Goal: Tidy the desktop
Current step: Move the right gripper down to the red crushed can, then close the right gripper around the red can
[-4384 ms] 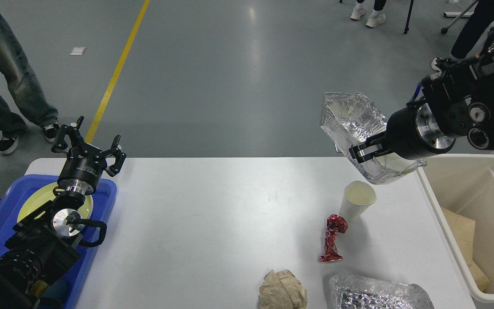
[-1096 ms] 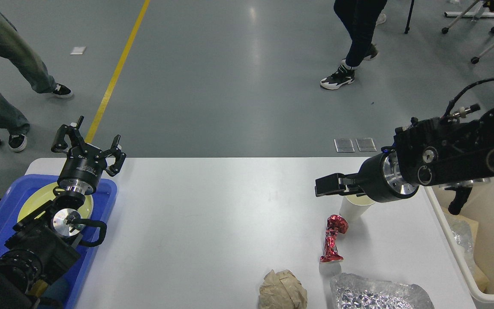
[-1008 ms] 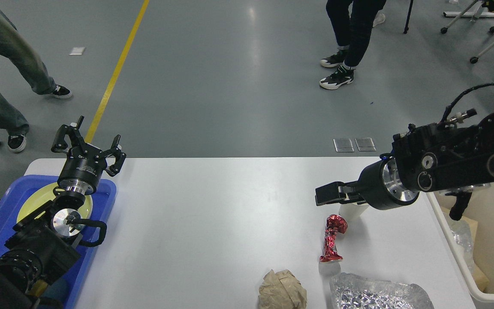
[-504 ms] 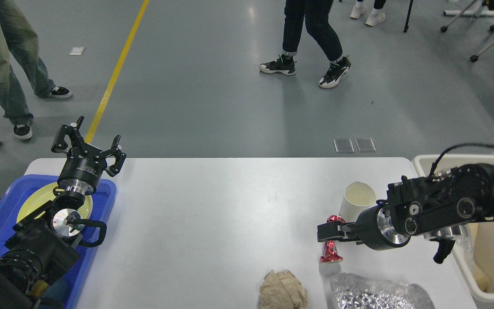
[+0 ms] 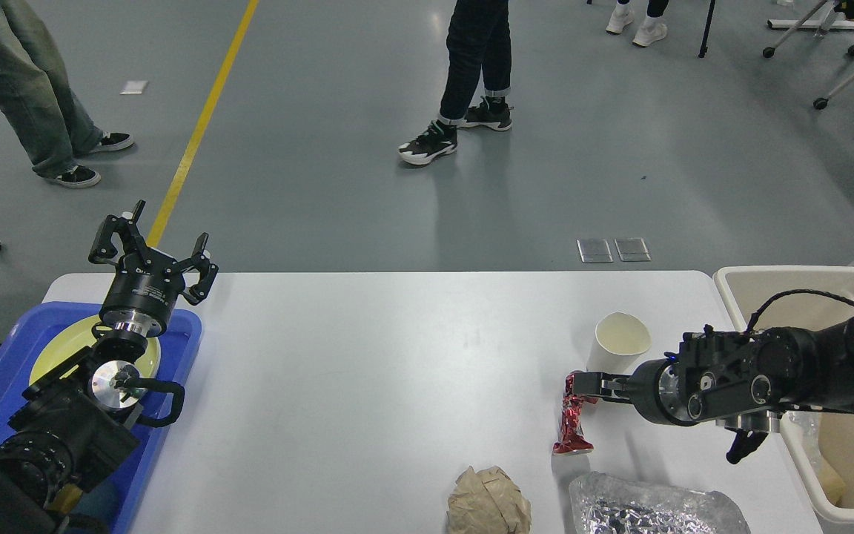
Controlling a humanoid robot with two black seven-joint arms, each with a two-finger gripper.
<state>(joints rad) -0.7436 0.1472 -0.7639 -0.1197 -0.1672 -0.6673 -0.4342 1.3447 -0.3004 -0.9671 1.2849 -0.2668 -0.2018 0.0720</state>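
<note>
The white desktop (image 5: 382, 371) holds a white paper cup (image 5: 622, 341), a crumpled red foil wrapper (image 5: 569, 424), a brown paper ball (image 5: 488, 506) and a crushed silver foil tray (image 5: 657, 513) at the front right. My right gripper (image 5: 583, 386) reaches in low from the right, its fingertips at the top end of the red wrapper, just in front of the cup. Its fingers show edge-on, so their spacing is unclear. My left gripper (image 5: 151, 248) stands open and empty over the far edge of the blue tray (image 5: 175, 371).
A yellow-green plate (image 5: 64, 348) lies in the blue tray at the left. A beige bin (image 5: 790, 278) stands off the desktop's right edge with paper and foil inside. People walk on the grey floor beyond the table.
My right arm no longer holds the foil container. It has dropped from above the cup down to the red wrapper's top. My left arm has not moved. People behind have walked leftward.
</note>
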